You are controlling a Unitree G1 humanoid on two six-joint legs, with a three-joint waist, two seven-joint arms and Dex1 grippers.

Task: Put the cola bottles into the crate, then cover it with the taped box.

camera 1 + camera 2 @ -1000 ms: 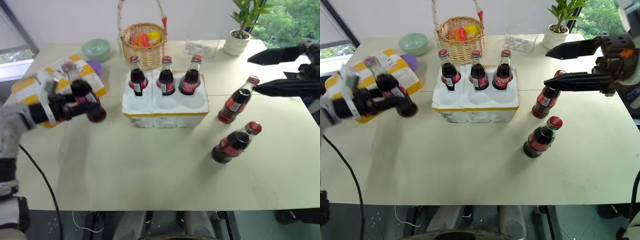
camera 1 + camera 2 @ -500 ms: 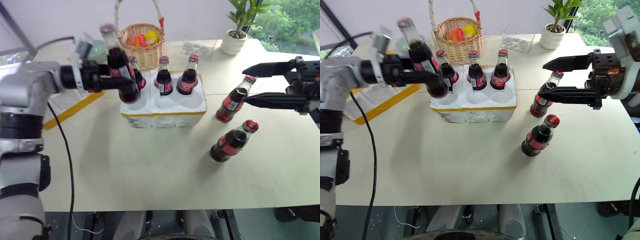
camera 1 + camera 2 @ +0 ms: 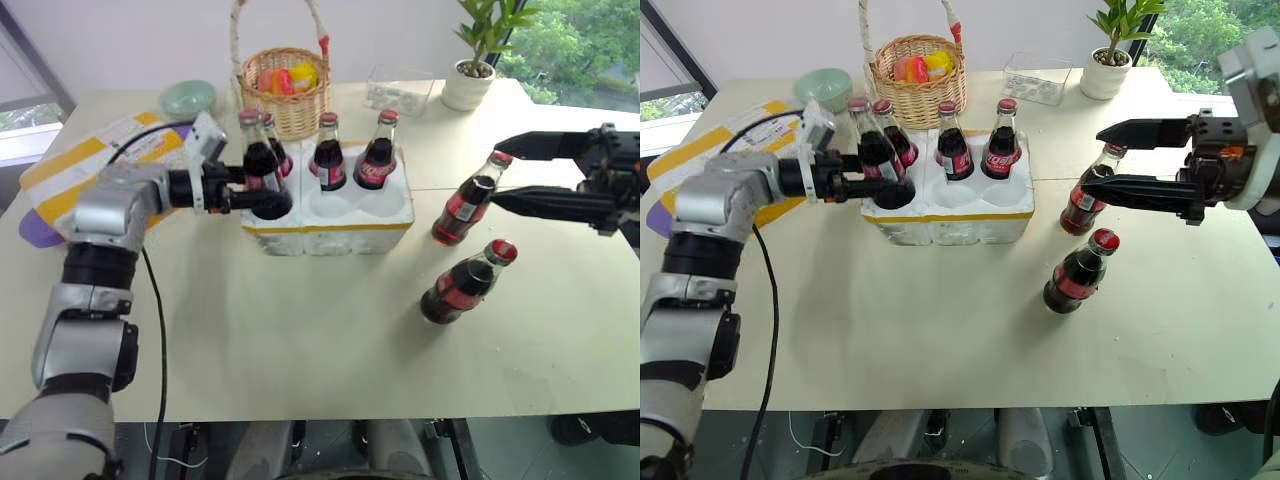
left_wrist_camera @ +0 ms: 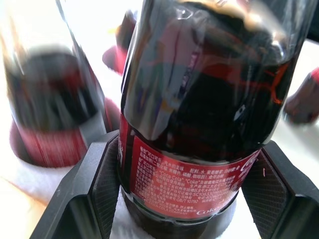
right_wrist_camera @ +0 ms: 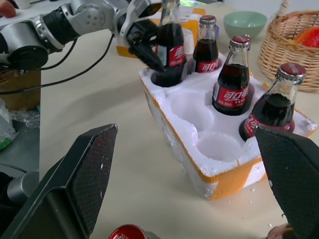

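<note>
The crate (image 3: 330, 228) stands mid-table, a low white foam block with a yellow band. Three cola bottles fill its back row: left (image 3: 273, 152), middle (image 3: 328, 160) and right (image 3: 378, 160). My left gripper (image 3: 268, 200) is shut on a fourth cola bottle (image 3: 250, 155), held upright with its base at the mouth of the front-left well (image 5: 167, 78). Two more bottles stand on the table at right, one farther (image 3: 463, 208) and one nearer (image 3: 463, 287). My right gripper (image 3: 497, 172) is open, and its fingers straddle the farther bottle's cap in the head views. The taped box (image 3: 75, 170) lies far left.
Along the table's far edge stand a wicker basket (image 3: 287, 90) of coloured items, a green bowl (image 3: 188, 97), a clear plastic box (image 3: 400, 92) and a potted plant (image 3: 475, 75). The crate's front-middle well (image 5: 192, 110) and front-right well (image 5: 219, 145) hold nothing.
My left gripper carried its bottle from over the taped box rightward and down to the crate's front-left well. The right gripper stayed about where it was.
</note>
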